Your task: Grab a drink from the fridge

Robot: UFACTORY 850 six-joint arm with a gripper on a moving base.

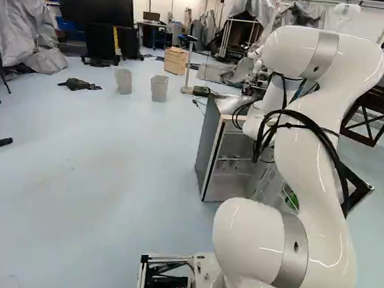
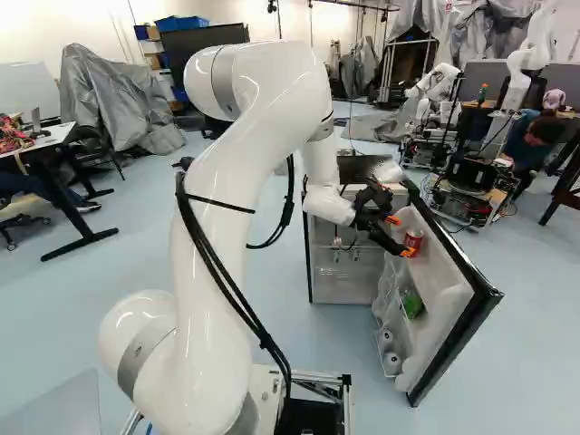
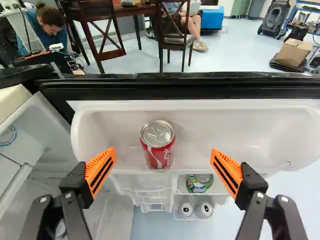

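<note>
Spread wide, the gripper has its orange pads on either side of a red can, neither touching it. The can stands upright in the top shelf of the open fridge door, sitting slightly nearer the finger on the cabinet side. Centring first, then advancing until both pads flank the can's body, would likely give an even squeeze; lifting clear of the shelf's lip before backing away should avoid snagging. White lettering runs down the can's side. Below, a green can also bears a printed label.
</note>
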